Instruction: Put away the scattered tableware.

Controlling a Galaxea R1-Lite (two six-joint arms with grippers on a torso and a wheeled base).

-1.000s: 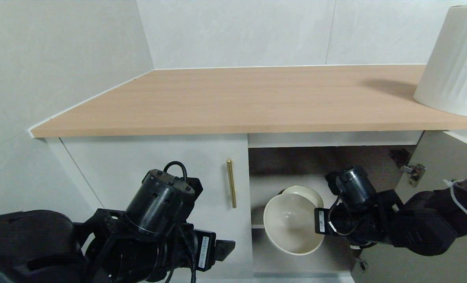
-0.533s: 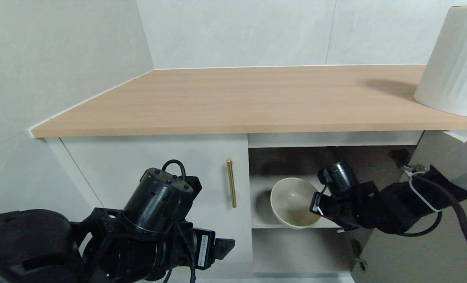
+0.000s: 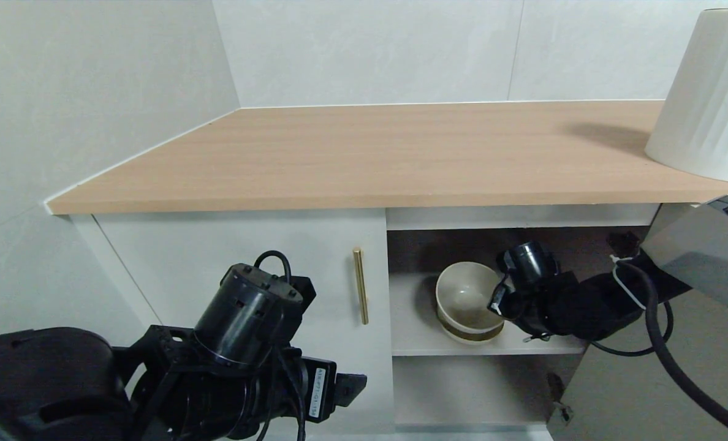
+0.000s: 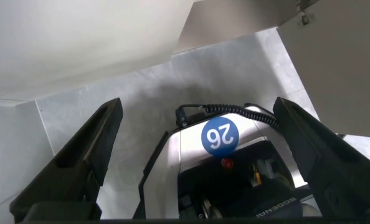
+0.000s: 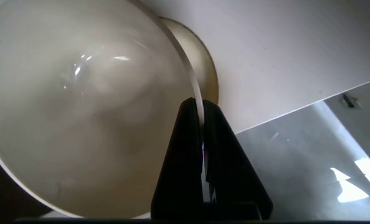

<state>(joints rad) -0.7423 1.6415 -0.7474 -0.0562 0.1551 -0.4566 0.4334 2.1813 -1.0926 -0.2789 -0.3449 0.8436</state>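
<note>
Right pincer (image 3: 497, 300) gripping bowl (image 3: 462, 296), carried in onto shelf (image 3: 418, 334)

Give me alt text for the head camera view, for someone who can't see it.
The right gripper clamps the rim of a cream bowl inside an open cabinet, at its shelf, below a wooden countertop. The left gripper sits low, before the closed door.

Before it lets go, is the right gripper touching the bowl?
Touching. The right wrist view shows the right gripper clamped over the bowl at its rim.
</note>
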